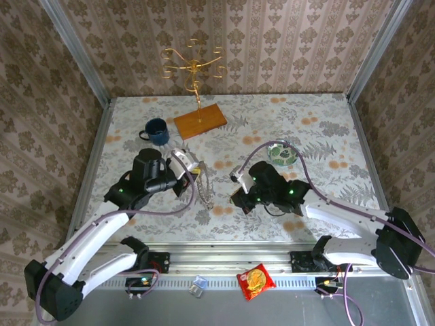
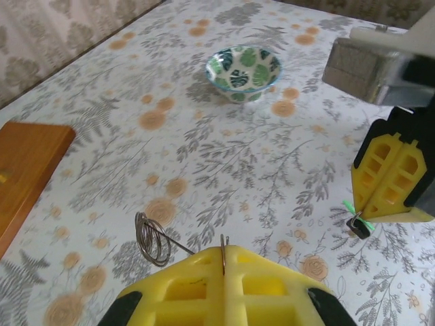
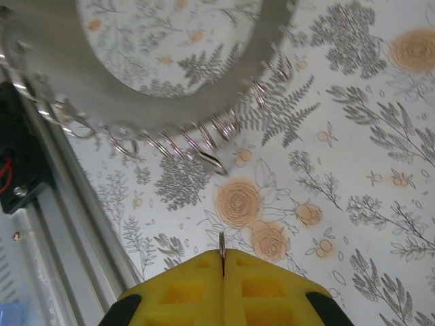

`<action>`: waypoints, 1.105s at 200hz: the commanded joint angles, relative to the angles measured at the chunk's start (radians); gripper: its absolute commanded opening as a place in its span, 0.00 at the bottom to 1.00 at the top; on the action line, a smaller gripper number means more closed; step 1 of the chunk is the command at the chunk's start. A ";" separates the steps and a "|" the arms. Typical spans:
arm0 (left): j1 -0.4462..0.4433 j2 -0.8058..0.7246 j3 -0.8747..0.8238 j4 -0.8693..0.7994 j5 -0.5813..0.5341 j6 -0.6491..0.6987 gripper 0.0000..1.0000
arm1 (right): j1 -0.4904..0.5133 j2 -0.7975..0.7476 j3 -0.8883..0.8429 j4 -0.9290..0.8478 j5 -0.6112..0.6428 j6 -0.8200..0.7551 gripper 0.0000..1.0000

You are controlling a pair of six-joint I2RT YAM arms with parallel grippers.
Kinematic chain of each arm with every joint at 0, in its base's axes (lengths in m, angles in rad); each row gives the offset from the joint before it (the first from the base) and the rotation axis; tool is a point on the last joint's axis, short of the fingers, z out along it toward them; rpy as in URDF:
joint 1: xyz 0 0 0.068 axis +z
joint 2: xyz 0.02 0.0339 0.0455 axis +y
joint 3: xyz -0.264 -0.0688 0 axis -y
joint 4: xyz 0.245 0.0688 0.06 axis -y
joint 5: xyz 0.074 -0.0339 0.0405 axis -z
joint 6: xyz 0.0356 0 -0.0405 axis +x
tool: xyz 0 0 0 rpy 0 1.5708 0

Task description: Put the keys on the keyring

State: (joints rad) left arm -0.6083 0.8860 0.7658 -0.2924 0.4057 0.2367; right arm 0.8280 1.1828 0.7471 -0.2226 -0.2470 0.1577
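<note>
The keyring (image 2: 152, 238) was a small coil of thin silver-grey wire, two or three turns, standing on edge just ahead of my left gripper (image 2: 223, 257). Its flat ring, seen edge-on, ran from the coil toward 4 o'clock in the left wrist view and ended at my yellow fingertips, where my left jaws were closed on it.

The green key (image 2: 349, 206) showed as a thin bright green strip with a small dark piece beneath it. Its long axis ran from 10 o'clock to 4 o'clock. It sat at the tip of my right gripper (image 3: 223, 257), whose jaws were pressed together on it.

In the top view, my left arm (image 1: 95, 234) reached up from 7 o'clock with its wrist turned toward 3 o'clock. My right arm (image 1: 340, 212) reached in from 4 o'clock with its wrist toward 9 o'clock. The grippers faced each other near the middle of the table (image 1: 319, 136).
</note>
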 commanded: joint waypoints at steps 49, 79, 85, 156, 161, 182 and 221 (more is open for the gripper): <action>-0.060 0.035 -0.023 0.084 0.118 0.151 0.00 | -0.001 -0.092 -0.063 0.147 -0.037 -0.119 0.00; -0.081 0.045 -0.027 0.094 0.127 0.173 0.00 | -0.001 -0.097 -0.040 0.161 -0.053 -0.141 0.00; -0.088 0.045 -0.029 0.098 0.129 0.178 0.00 | -0.002 -0.094 -0.033 0.164 -0.059 -0.143 0.00; -0.132 0.037 -0.043 0.116 0.108 0.255 0.00 | -0.002 -0.050 0.052 0.205 -0.110 -0.174 0.00; -0.135 0.036 -0.044 0.115 0.106 0.261 0.00 | -0.001 -0.047 0.054 0.207 -0.112 -0.178 0.00; -0.143 0.030 -0.050 0.125 0.095 0.272 0.00 | -0.003 -0.027 0.072 0.208 -0.112 -0.195 0.00; -0.155 0.027 -0.051 0.122 0.085 0.283 0.00 | -0.001 -0.005 0.092 0.220 -0.124 -0.201 0.00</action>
State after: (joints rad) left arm -0.7525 0.9356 0.7189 -0.2119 0.4900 0.4847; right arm 0.8280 1.1645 0.7956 -0.0391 -0.3443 -0.0204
